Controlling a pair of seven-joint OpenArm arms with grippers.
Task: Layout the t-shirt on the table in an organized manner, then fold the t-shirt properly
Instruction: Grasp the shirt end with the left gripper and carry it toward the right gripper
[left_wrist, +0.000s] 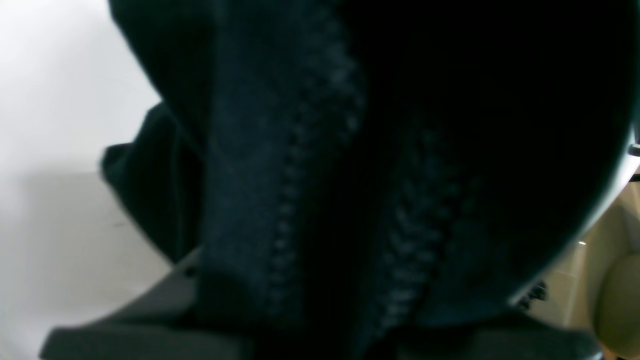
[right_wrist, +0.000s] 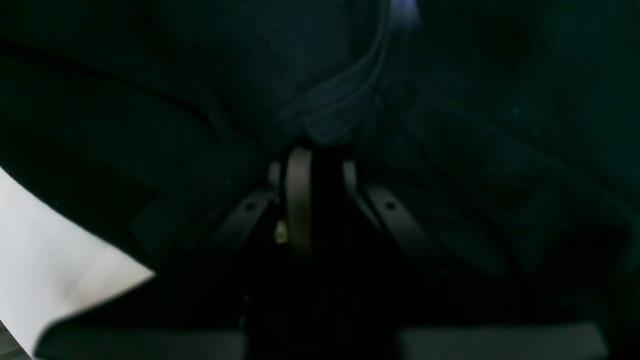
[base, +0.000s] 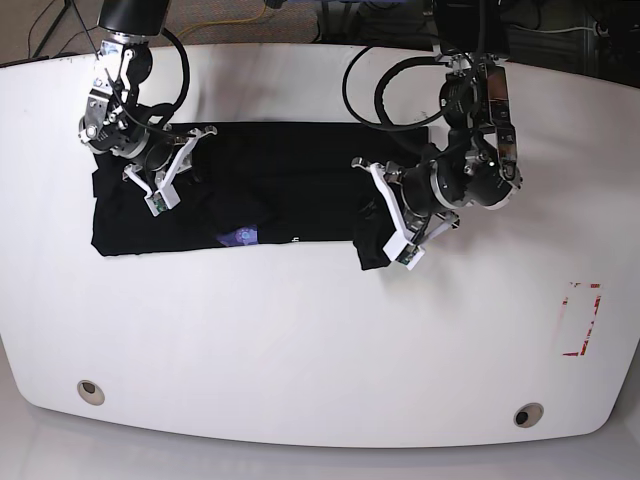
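The black t-shirt (base: 280, 180) lies spread lengthwise across the far half of the white table (base: 300, 340), with a purple patch (base: 240, 237) at its near edge. My left gripper (base: 388, 215) is at the shirt's right end and is shut on a bunched fold of cloth. In the left wrist view the t-shirt (left_wrist: 300, 175) hangs close with a stitched hem and hides the fingers. My right gripper (base: 168, 172) is at the shirt's left end. In the right wrist view its fingers (right_wrist: 299, 190) close on the cloth (right_wrist: 450, 100).
A red rectangular marking (base: 581, 319) is on the table at the right. Two small round holes (base: 90, 391) (base: 528, 414) sit near the front edge. Black cables loop from both arms at the back. Bare tabletop shows in both wrist views (left_wrist: 50, 125) (right_wrist: 40, 250).
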